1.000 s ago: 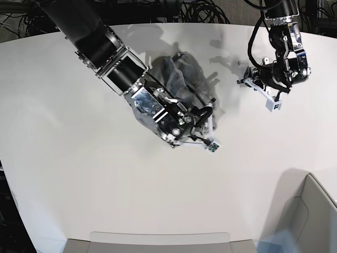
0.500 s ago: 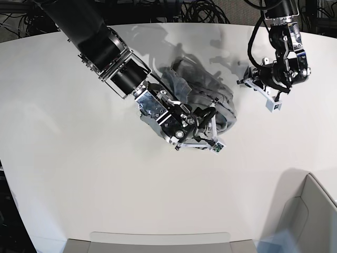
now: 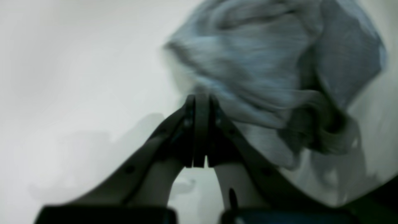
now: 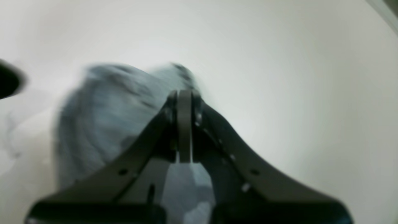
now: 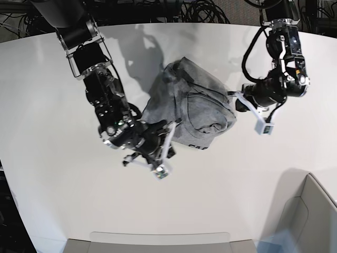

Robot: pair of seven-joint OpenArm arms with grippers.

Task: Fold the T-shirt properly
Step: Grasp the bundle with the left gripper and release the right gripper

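Note:
The grey T-shirt lies crumpled in the middle of the white table, with a bit of black lettering at its near edge. My right gripper is at the shirt's near left edge. In the right wrist view its jaws are shut, with blurred grey cloth at the tips and behind them. My left gripper is at the shirt's right edge. In the left wrist view it is shut, and its tip meets the blurred cloth. Whether it pinches any cloth is unclear.
A grey bin stands at the near right corner of the table. A flat grey tray lies at the near edge. Dark cables run behind the far edge.
My right arm swung left and toward the near edge, and the shirt spread out and shifted right. My left gripper moved left and up to the shirt's right edge.

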